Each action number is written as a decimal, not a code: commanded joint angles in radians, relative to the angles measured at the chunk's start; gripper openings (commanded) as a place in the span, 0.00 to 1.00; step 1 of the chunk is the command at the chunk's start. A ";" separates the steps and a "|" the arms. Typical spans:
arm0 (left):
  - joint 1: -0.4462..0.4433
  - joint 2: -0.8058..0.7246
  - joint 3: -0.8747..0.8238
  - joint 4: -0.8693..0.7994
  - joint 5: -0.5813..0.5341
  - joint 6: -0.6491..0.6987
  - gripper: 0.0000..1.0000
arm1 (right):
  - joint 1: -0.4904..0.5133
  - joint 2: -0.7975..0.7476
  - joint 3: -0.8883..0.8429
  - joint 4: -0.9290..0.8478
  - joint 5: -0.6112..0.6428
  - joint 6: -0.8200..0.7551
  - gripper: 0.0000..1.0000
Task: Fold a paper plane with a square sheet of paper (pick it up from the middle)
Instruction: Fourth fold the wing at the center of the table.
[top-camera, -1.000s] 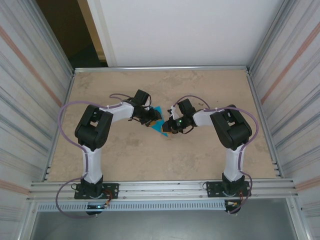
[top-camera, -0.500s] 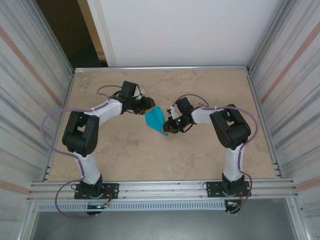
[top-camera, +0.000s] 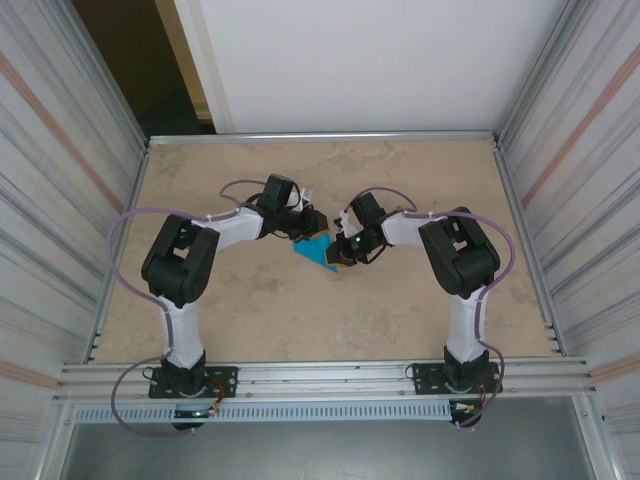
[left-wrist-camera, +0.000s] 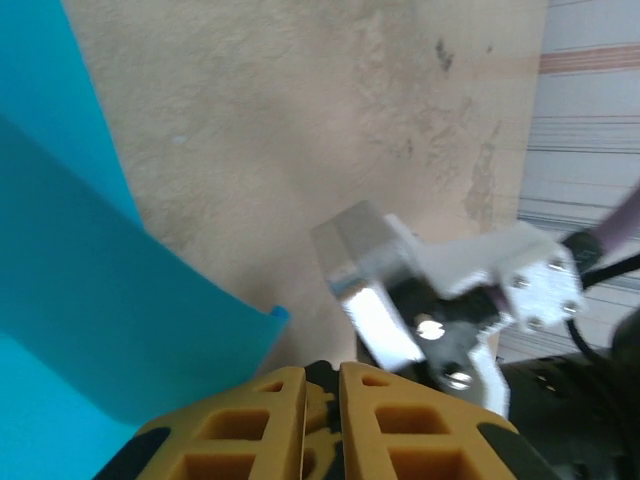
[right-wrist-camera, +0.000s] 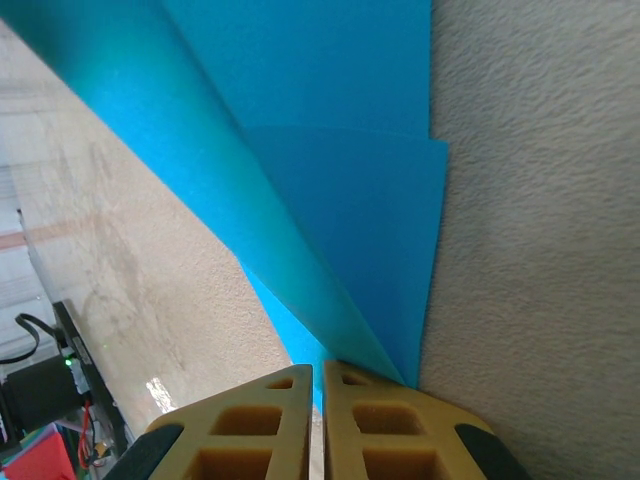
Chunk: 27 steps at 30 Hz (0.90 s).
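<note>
Along the bottom of the top view we see a ribbed aluminium rail (top-camera: 320, 372) with two arm bases bolted to it. The left arm (top-camera: 180, 270) rises at lower left and the right arm (top-camera: 462, 262) at lower right, each trailing one lilac cable (top-camera: 122, 235). Both arms bend inward over the tan table (top-camera: 250, 320) and meet a little above the middle of the frame. There we count one piece of blue paper (top-camera: 312, 252), folded into a pointed wedge and lying between the two grippers. The left gripper (top-camera: 312, 234) sits at its upper edge and the right gripper (top-camera: 338, 258) at its lower right tip.

In the left wrist view the yellow fingers (left-wrist-camera: 250, 425) at the bottom edge are pressed almost together, with only a dark slit between them. The paper takes up the left side, one corner curling just above the left finger (whether it touches that finger we cannot tell). The other arm's white bracket (left-wrist-camera: 450, 280) crowds in right of centre. In the right wrist view the fingers are clamped on the paper: a blue fold runs down from the upper left into the seam between them.

Farther back, a metal strip (top-camera: 320, 137) closes the table. Two corrugated walls (top-camera: 50, 200) flank it left and right, and beyond stand one white panel (top-camera: 350, 60) and a dark opening (top-camera: 130, 60) at upper left.
</note>
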 joint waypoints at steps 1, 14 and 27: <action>0.006 0.018 0.006 0.009 -0.004 -0.003 0.17 | 0.003 0.045 -0.002 -0.051 0.051 -0.020 0.11; 0.040 0.073 0.014 0.009 -0.027 0.016 0.17 | 0.002 0.051 -0.011 -0.052 0.052 -0.020 0.11; 0.064 0.104 0.025 0.010 -0.028 0.026 0.17 | 0.003 0.054 -0.007 -0.058 0.054 -0.017 0.11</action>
